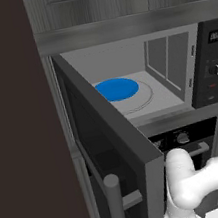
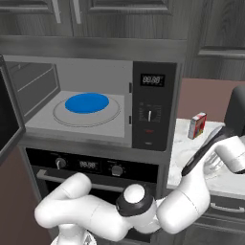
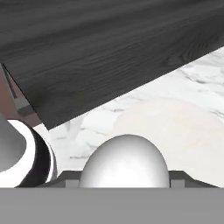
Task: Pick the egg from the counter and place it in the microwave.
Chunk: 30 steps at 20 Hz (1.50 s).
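White and smooth, the egg (image 3: pixel 124 162) is seen low in the hand view, clamped between the dark fingers (image 3: pixel 178 178) just above the marbled bench (image 3: pixel 183 87). It is judged light, slippery and easily cracked, so it is best held gently across its widest part. In the right base view the arm is stretched low to the right over the bench, well apart from the open microwave (image 2: pixel 153 105) and its blue plate (image 2: pixel 87 103).

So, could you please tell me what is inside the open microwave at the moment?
Inside the microwave, a blue round plate lies on the glass turntable, with nothing on it. The turntable's centre is covered by the plate. The egg sits at the pincer, above the counter.
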Motion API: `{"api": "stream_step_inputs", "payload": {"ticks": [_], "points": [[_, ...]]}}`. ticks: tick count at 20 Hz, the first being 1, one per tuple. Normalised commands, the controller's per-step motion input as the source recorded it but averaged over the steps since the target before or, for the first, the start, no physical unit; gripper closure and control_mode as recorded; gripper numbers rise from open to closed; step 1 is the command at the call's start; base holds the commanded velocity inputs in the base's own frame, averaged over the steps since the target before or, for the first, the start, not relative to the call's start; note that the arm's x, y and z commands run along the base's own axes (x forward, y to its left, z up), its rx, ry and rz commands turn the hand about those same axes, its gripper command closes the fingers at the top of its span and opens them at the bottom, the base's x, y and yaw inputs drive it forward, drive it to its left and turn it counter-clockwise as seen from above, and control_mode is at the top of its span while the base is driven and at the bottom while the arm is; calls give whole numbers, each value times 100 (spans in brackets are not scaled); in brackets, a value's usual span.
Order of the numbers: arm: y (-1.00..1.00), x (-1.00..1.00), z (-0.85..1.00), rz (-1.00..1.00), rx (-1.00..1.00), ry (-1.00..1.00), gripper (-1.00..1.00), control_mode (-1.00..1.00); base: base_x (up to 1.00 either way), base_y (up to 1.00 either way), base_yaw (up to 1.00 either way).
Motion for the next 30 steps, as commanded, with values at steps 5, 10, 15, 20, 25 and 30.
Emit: {"api": "stream_step_inputs", "payload": {"ticks": [5,10,15,20,25,30], "points": [[100,-100,6,-5,-3,0,100,-100,0,0,0],[100,-100,3,-15,0,-4,100,-100,0,0,0],[100,-93,30,-33,0,-15,100,-100,0,0,0],[100,-43,41,-26,-3,2,100,-100,0,0,0],[100,0,63,-3,-22,1,100,-100,0,0,0],[100,0,90,0,-15,4,100,-100,0,0,0]]}}
